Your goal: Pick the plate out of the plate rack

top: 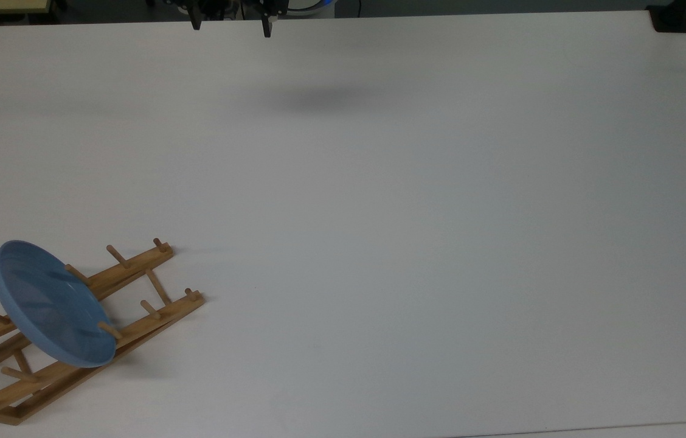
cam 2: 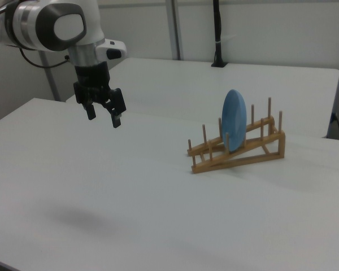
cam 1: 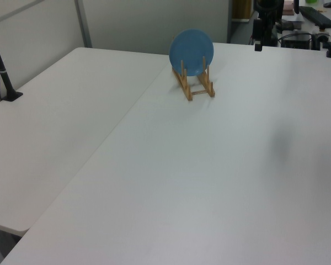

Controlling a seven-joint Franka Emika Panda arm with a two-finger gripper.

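Observation:
A blue plate (top: 51, 304) stands on edge between the pegs of a light-brown wooden plate rack (top: 136, 277) at the top view's lower left. In the right view the plate (cam 2: 234, 119) is upright in the rack (cam 2: 237, 155), seen edge-on; in the left view the plate (cam 1: 191, 51) faces the camera above the rack (cam 1: 196, 85). My gripper (cam 2: 104, 116) hangs high above the table, far from the rack, open with nothing between its fingers. At the top view's upper edge the gripper (top: 232, 27) shows its two dark fingertips (top: 266, 27).
The white table (top: 379, 213) spreads wide between gripper and rack. A black post base (top: 670, 18) sits at the top view's upper right corner. The left view shows a black pole (cam 1: 3, 72) at its left, and desk clutter behind the table.

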